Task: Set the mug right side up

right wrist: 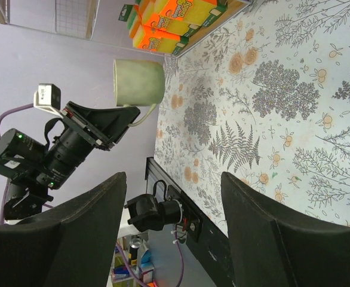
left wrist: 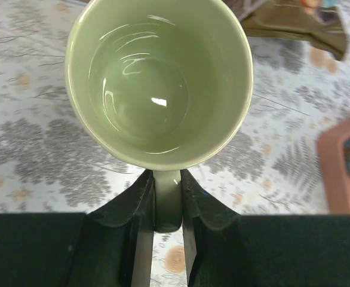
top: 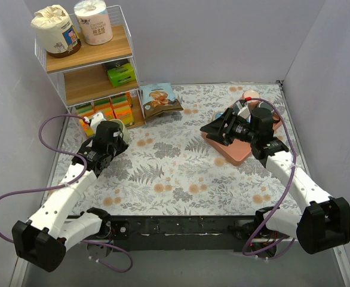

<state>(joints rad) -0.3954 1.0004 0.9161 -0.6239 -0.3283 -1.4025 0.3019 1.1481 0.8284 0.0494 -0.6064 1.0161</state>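
A pale green mug (top: 120,127) is at the left of the floral mat, in front of the shelf. My left gripper (top: 114,136) is shut on its handle (left wrist: 167,197). In the left wrist view the mug's open mouth (left wrist: 157,78) faces the camera and its inside is empty. In the right wrist view the mug (right wrist: 139,82) sits at the tip of the left arm, held well clear of the mat. My right gripper (top: 214,128) is open and empty over the pink tray (top: 238,152), its fingers (right wrist: 91,227) wide apart.
A wire and wood shelf (top: 94,72) at the back left holds toilet rolls (top: 91,23), a green box and orange packs (top: 112,107). A snack bag (top: 160,98) lies beside it. The pink tray at the right carries small items (top: 249,98).
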